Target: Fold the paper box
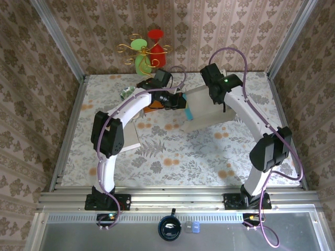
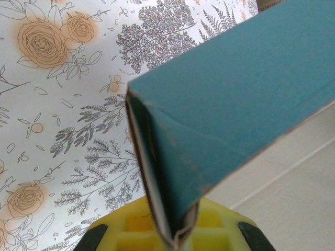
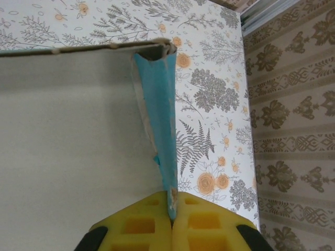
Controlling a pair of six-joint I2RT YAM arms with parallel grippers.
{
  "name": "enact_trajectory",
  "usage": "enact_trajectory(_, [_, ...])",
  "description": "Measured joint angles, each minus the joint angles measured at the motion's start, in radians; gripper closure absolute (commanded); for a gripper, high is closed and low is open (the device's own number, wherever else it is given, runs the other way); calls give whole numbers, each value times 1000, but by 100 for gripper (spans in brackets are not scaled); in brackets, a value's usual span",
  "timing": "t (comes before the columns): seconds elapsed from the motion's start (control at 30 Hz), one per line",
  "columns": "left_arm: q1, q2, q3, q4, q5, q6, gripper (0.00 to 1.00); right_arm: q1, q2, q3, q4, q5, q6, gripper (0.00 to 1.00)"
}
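A: Largest item?
B: Flowered worktop (image 1: 172,157), filling mid-frame.
A: And the box?
B: Paper box (image 1: 204,112), upper centre, between both arms. Left jaws pinch its teal flap's folded edge; right jaws pinch another teal flap.

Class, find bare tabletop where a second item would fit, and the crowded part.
Free: the floral tablecloth in front of the white and teal cardboard box, toward the near edge. Crowded: the back, where left gripper and right gripper clamp the box.

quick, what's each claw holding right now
left claw: closed on a teal flap of the box
right claw: closed on a box flap edge
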Motion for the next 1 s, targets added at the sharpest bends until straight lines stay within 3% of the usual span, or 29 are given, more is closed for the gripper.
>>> enact_trajectory(0.27, [-1, 0, 2, 0, 0, 0, 100, 24, 50, 35, -28, 101, 12, 100])
enact_trajectory(0.4, [-1, 0, 2, 0, 0, 0, 100, 39, 51, 38, -36, 146, 21, 82])
enact_trajectory(0.47, [-1, 0, 2, 0, 0, 0, 100, 40, 51, 41, -45, 159, 21, 79])
enact_trajectory(0.53, [-1, 0, 3, 1, 1, 0, 100, 39, 52, 44, -49, 166, 21, 82])
enact_trajectory(0.7, [-3, 0, 6, 1, 3, 0, 100, 39, 65, 58, -53, 171, 24, 100])
enact_trajectory(0.93, [-7, 0, 9, 1, 3, 0, 100, 45, 76, 63, -65, 198, 31, 100])
enact_trajectory(1.0, [-8, 0, 10, 0, -1, 0, 100, 48, 76, 63, -69, 203, 35, 87])
